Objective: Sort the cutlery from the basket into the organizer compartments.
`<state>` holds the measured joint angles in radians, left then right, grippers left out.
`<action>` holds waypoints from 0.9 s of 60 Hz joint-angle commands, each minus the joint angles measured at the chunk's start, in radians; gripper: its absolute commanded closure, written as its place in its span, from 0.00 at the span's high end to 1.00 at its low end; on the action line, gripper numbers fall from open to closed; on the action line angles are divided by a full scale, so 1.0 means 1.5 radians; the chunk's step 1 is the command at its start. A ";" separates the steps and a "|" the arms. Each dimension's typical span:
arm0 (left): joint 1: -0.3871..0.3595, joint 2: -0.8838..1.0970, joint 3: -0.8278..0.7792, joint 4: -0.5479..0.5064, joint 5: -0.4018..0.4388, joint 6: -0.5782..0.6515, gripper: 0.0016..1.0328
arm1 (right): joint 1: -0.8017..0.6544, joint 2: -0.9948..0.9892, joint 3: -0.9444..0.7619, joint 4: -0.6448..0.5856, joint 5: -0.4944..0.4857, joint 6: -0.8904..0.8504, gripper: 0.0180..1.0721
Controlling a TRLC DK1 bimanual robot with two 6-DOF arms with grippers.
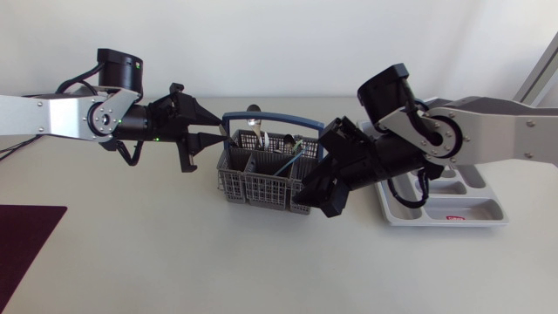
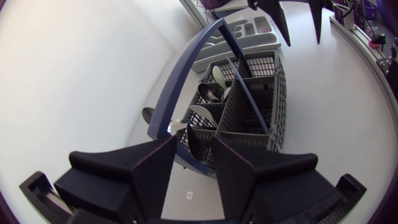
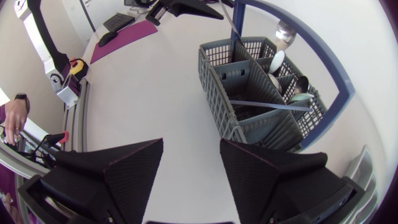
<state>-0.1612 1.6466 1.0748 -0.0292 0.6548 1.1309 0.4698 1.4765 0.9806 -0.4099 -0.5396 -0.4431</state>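
The grey cutlery basket (image 1: 257,183) with its blue handle (image 1: 270,116) stands mid-table and holds several spoons (image 1: 261,139) and a blue-handled piece (image 1: 292,161). My left gripper (image 1: 218,133) is at the basket's left end. In the left wrist view the left gripper (image 2: 193,140) has its fingers a little apart, and a dark spoon (image 2: 194,144) stands in the gap without touching both. My right gripper (image 1: 312,194) hangs open at the basket's right front corner. From the right wrist the basket (image 3: 249,112) lies ahead of the right gripper (image 3: 191,144), which has nothing between its fingers. The grey organizer (image 1: 453,205) lies at the right, half hidden by my right arm.
A dark purple mat (image 1: 26,235) lies at the table's front left corner. Bare table stretches in front of the basket. The organizer (image 2: 239,31) lies just past the basket's far end, seen from the left wrist.
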 commanded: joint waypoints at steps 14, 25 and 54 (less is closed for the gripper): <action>-0.006 0.048 0.058 -0.043 0.024 0.039 0.14 | 0.103 0.071 0.034 0.112 0.151 -0.025 0.82; -0.005 0.064 0.080 -0.059 0.025 0.042 0.03 | 0.130 0.129 0.067 0.168 0.213 -0.019 0.86; 0.000 0.071 0.150 -0.157 0.035 0.052 0.03 | 0.156 0.187 0.087 0.260 0.328 0.007 0.88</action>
<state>-0.1650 1.7546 1.2556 -0.2535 0.6991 1.1797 0.6994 1.7363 1.0924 -0.0261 -0.0559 -0.4492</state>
